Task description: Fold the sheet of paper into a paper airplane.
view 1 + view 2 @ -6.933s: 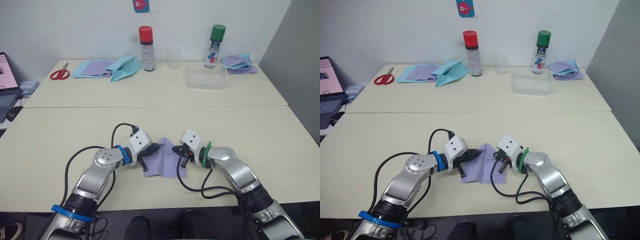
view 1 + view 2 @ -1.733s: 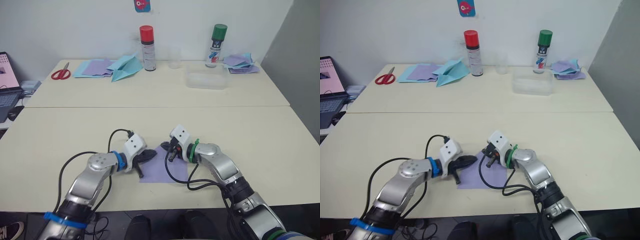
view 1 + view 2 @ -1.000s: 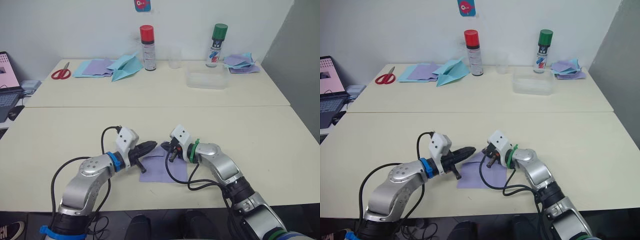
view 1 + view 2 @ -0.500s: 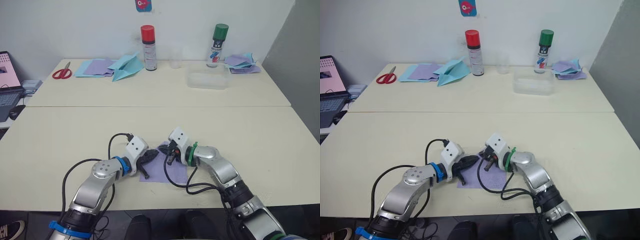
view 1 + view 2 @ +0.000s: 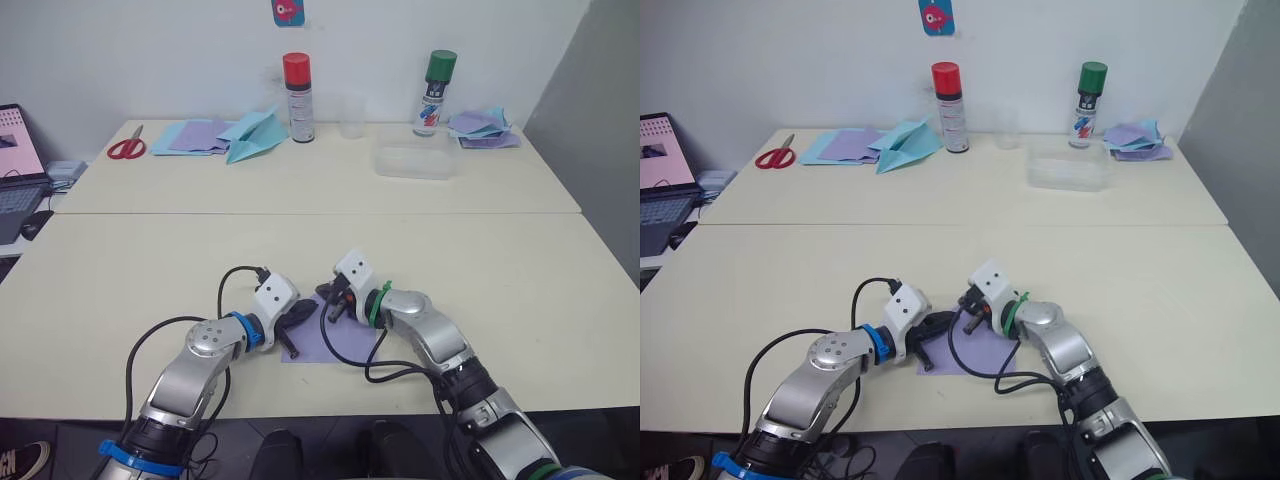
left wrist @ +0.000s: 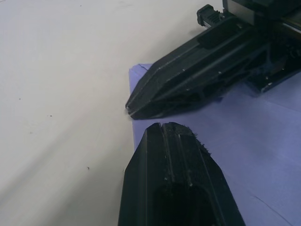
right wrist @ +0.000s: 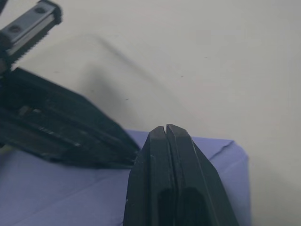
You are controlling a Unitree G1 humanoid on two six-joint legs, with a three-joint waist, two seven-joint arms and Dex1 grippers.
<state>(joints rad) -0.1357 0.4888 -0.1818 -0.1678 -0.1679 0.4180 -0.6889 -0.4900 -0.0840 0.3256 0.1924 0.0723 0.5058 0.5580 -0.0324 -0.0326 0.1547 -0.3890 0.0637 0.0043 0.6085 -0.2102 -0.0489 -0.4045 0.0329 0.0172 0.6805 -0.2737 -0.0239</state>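
The sheet of paper [image 5: 350, 335] lies flat on the near table, lavender-purple with faint creases, between my two arms. My left gripper [image 5: 303, 314] rests on the paper's left part with its fingers shut and nothing between them. Coming in from the right, my right gripper [image 5: 327, 309] is also shut and empty, its tip over the paper's far-left corner. The two tips almost touch. The left wrist view has my left fingertips [image 6: 162, 129] just short of the right gripper's fingers [image 6: 188, 84], over the paper [image 6: 263, 141]. In the right wrist view the paper [image 7: 47, 202] lies under both grippers.
On the far table stand a red-capped spray can [image 5: 297, 83], a green-capped spray can [image 5: 434, 92], a clear cup [image 5: 350, 115] and a clear container [image 5: 417, 160]. A light blue paper plane [image 5: 255, 132], sheet piles [image 5: 190, 136] and red scissors [image 5: 125, 148] are there too, and a laptop [image 5: 15, 160] is off the table to the left.
My right gripper has slid a little to the left along the paper toward the left gripper. The left gripper has stayed on the paper, still shut.
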